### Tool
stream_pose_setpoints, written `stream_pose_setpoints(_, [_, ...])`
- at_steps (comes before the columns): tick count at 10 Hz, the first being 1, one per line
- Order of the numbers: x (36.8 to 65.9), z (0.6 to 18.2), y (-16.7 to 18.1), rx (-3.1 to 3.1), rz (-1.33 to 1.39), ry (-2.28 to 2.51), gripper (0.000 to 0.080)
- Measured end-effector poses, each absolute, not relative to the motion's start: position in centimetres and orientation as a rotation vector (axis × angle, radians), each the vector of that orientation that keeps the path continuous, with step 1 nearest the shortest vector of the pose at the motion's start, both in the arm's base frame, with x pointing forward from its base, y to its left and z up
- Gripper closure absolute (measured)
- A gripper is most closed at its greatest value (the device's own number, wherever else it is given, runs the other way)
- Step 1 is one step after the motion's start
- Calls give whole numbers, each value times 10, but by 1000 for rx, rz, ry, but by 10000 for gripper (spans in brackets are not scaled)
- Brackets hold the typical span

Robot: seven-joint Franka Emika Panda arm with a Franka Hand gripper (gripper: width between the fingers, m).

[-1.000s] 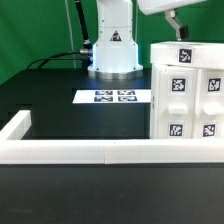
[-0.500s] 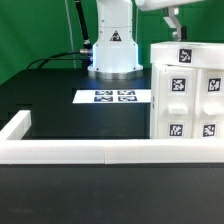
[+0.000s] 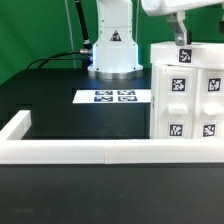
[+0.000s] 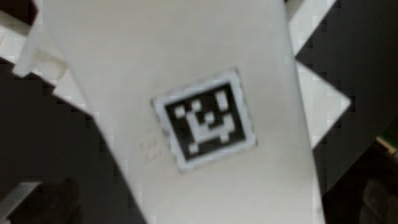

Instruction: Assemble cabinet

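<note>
The cabinet (image 3: 187, 95) is a white boxy model with black-and-white tags on its front. It stands at the exterior view's right, against the white border rail. My gripper (image 3: 182, 38) hangs just above its top panel, near the tag on the top (image 3: 184, 55). In the wrist view the white top panel (image 4: 160, 60) with one tag (image 4: 210, 118) fills the picture. My gripper (image 4: 205, 215) has dark fingers above the panel, set wide apart. It holds nothing that I can see.
The marker board (image 3: 113, 97) lies flat on the black table in the middle. The white border rail (image 3: 70, 151) runs along the front and turns back at the exterior view's left. The robot base (image 3: 112, 45) stands at the back.
The gripper has moved a little toward the exterior view's left, still above the cabinet's top. The cabinet has not moved.
</note>
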State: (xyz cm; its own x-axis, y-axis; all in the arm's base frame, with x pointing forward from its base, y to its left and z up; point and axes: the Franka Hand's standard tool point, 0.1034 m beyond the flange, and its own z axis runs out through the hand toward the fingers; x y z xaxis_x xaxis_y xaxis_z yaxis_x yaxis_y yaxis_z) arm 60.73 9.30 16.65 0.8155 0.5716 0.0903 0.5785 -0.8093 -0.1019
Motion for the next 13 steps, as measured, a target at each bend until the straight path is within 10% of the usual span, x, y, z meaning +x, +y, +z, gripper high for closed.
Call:
stream_pose_setpoints(4, [603, 155, 80, -2848, -100, -1025, 2])
stream_pose_setpoints(7, [602, 153, 79, -2858, -94, -993, 242])
stream_pose_setpoints(13, [603, 154, 77, -2973, -72, -508, 242])
